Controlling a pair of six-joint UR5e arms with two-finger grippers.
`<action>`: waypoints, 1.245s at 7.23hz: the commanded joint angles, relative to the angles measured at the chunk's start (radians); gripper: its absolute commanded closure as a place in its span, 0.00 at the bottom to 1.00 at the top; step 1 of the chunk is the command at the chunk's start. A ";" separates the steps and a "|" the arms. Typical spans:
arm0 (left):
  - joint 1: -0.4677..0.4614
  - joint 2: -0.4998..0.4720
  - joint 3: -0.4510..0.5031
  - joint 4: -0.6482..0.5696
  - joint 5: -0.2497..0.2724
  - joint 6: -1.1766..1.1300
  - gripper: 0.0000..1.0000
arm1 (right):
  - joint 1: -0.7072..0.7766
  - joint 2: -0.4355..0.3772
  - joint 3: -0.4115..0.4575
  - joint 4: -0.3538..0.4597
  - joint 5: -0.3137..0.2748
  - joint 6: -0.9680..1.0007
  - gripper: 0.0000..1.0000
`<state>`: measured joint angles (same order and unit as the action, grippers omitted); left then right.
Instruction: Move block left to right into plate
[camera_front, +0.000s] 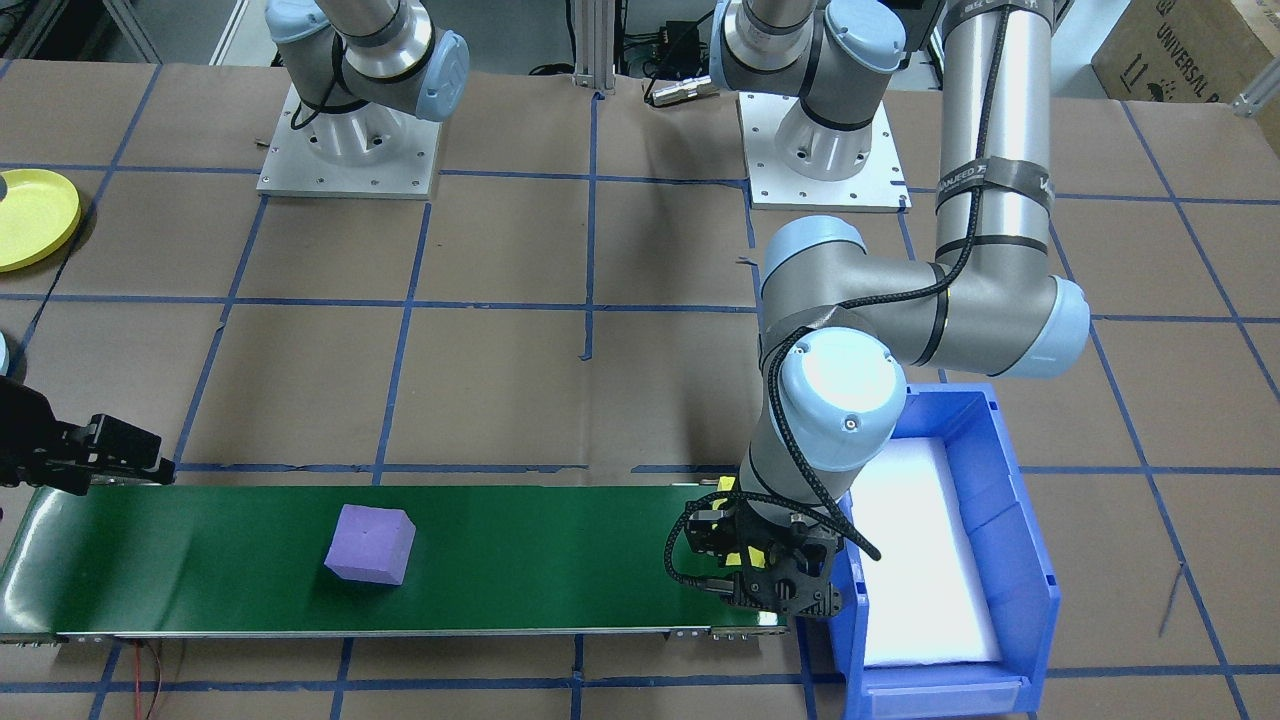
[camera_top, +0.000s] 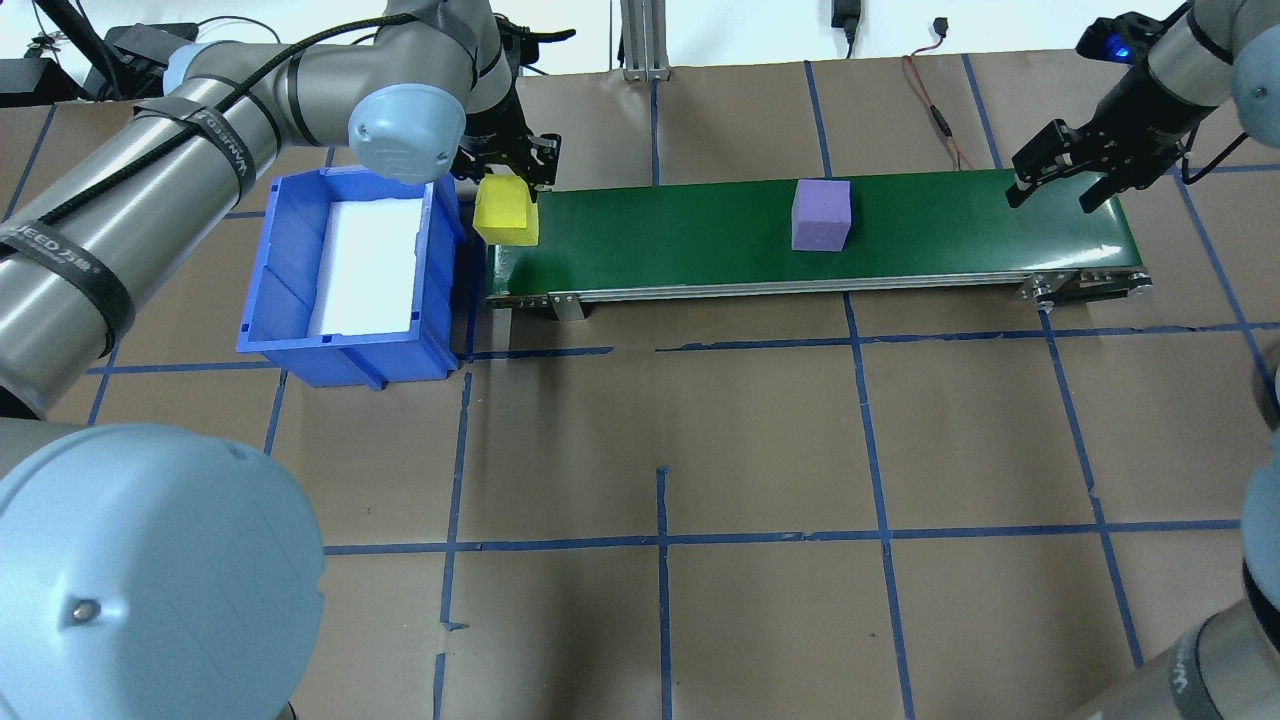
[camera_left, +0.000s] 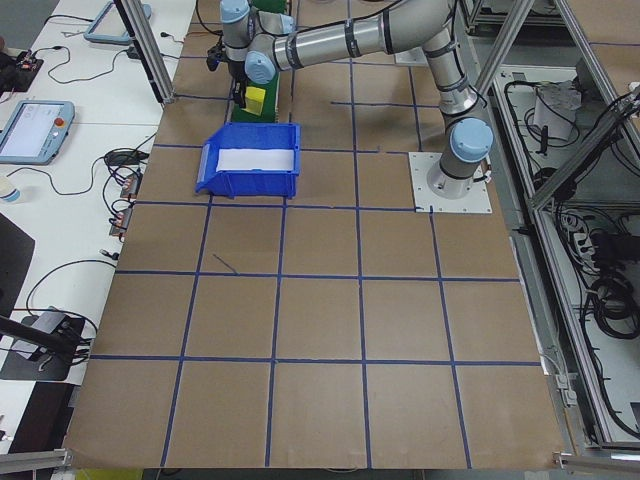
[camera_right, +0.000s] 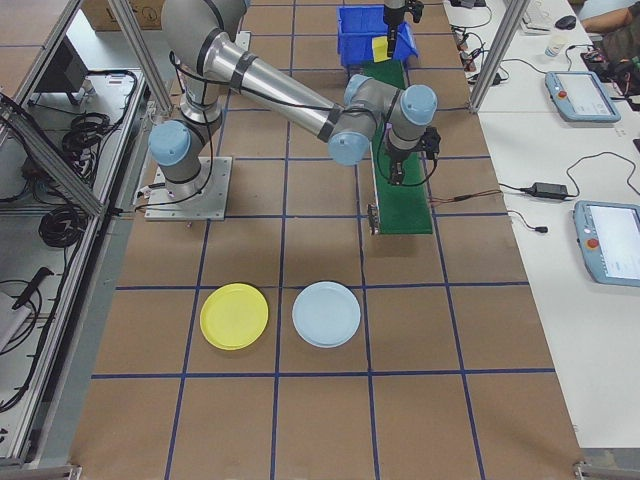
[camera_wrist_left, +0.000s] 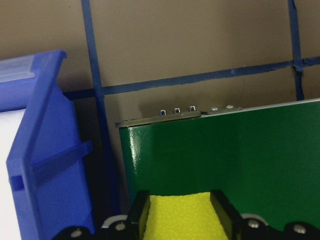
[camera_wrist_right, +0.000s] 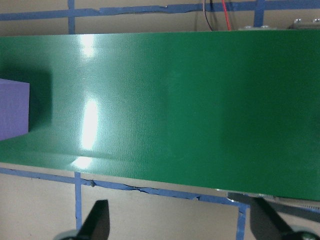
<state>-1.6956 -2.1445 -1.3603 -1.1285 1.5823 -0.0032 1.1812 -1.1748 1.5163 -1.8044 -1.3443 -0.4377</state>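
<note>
The yellow foam block (camera_top: 506, 212), roughly cubic with a grainy, spongy surface, sits squarely between the two black fingers (camera_wrist_left: 138, 214) of the left hand (camera_top: 512, 170), which is closed on its sides at the bin end of the green conveyor belt (camera_top: 940, 225). Whether the block touches the belt cannot be told.

A purple foam cube (camera_top: 821, 214), matte and sharp-edged with no long axis, rests flat on the smooth, glossy belt past its middle, one face turned slightly off the belt's line.

The right hand (camera_top: 1050, 185) hovers over the belt's other end, fingers (camera_wrist_right: 97, 220) spread wide and gripping nothing.

The yellow plate (camera_right: 234, 316), round, shallow and plain plastic, lies flat on the brown paper worktop (camera_top: 760, 450), just beside a pale blue plate (camera_right: 326, 314) and well apart from the belt.

A blue plastic bin (camera_top: 290, 300) with white foam lining stands at the belt's left-arm end.
</note>
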 joint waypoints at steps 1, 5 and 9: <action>-0.001 -0.011 -0.017 0.044 -0.016 -0.003 0.48 | -0.009 0.012 -0.007 -0.004 0.013 0.001 0.00; -0.004 -0.009 -0.031 0.047 -0.025 -0.038 0.46 | -0.009 0.072 -0.050 -0.026 0.014 0.082 0.00; -0.016 0.018 -0.014 0.052 -0.044 -0.130 0.00 | -0.009 0.081 -0.047 -0.061 0.106 0.086 0.00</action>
<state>-1.7099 -2.1439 -1.3846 -1.0767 1.5528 -0.0879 1.1707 -1.0999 1.4699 -1.8440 -1.2865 -0.3523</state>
